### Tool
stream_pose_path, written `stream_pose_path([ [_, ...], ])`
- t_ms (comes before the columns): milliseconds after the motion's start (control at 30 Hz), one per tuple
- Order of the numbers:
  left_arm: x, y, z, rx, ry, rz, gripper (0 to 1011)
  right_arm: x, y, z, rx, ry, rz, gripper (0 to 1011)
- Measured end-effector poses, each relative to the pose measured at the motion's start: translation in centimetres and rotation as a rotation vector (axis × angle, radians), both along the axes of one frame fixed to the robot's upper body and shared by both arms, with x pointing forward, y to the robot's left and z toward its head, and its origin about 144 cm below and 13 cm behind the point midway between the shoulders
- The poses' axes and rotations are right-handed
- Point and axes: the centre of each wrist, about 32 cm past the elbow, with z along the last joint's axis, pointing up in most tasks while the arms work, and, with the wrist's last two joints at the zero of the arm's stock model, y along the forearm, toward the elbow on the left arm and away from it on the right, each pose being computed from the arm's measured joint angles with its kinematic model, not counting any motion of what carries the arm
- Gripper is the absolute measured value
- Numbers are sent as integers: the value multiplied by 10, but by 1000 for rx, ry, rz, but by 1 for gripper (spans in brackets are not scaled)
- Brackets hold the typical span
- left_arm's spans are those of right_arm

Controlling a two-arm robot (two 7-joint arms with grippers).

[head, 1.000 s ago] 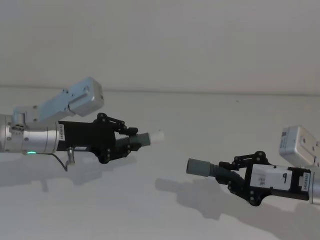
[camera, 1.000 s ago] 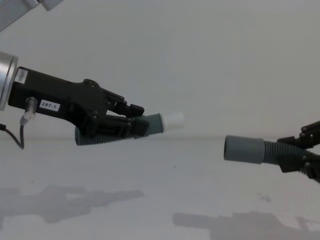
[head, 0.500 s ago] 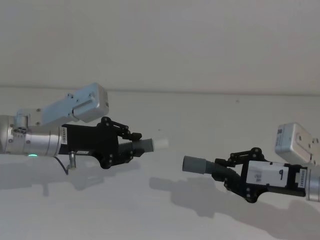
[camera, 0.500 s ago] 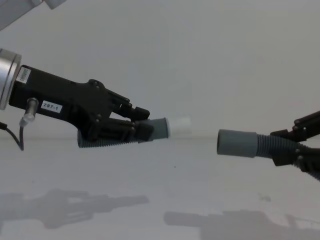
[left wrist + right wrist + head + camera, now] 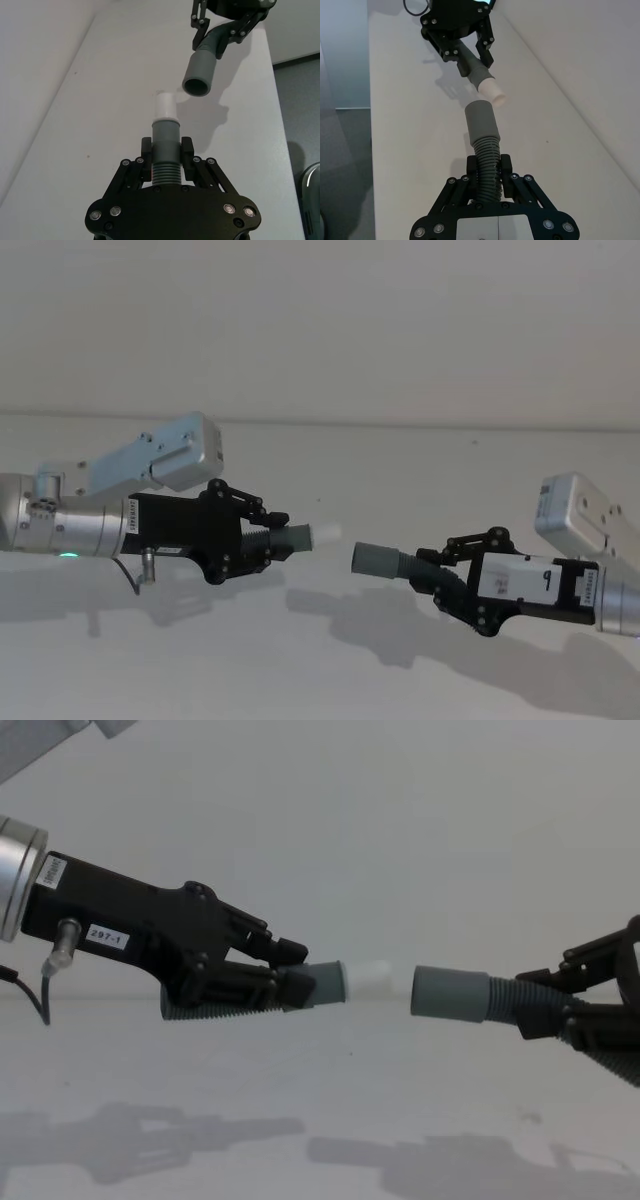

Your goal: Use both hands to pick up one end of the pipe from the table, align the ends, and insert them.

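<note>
Both pipe pieces hang in the air above the white table [image 5: 320, 670]. My left gripper [image 5: 272, 539] is shut on the smooth cuff of one hose piece [image 5: 215, 1008]. Its grey cuff [image 5: 325, 983] and white tip [image 5: 368, 974] point to the right. My right gripper [image 5: 442, 578] is shut on the ribbed part of the other hose piece [image 5: 487, 159], whose wider socket [image 5: 374, 557] points left. In the chest view, tip and socket [image 5: 450, 993] face each other almost level, a small gap apart. In the left wrist view the socket [image 5: 199, 74] sits slightly to one side of the tip [image 5: 165, 106].
White camera boxes ride on both wrists [image 5: 172, 449] [image 5: 584, 521]. A thin cable [image 5: 38, 982] hangs from the left gripper's body. The table's edge and grey floor [image 5: 296, 105] show beyond the right gripper. Shadows of both arms lie on the table below.
Both grippers have moved toward each other with their hose pieces. The gap between the white tip and the socket has shrunk to a small one, and the left piece now lies more level.
</note>
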Motion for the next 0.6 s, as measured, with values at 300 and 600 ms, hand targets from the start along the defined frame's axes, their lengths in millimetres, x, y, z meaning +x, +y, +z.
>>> stream_pose_path([
  [300, -1, -2, 0, 0, 3, -9, 335, 5, 3, -1, 10, 13, -13, 274],
  [600, -1, -4, 1, 0, 3, -16, 335, 7, 4, -2, 15, 23, -22, 274],
])
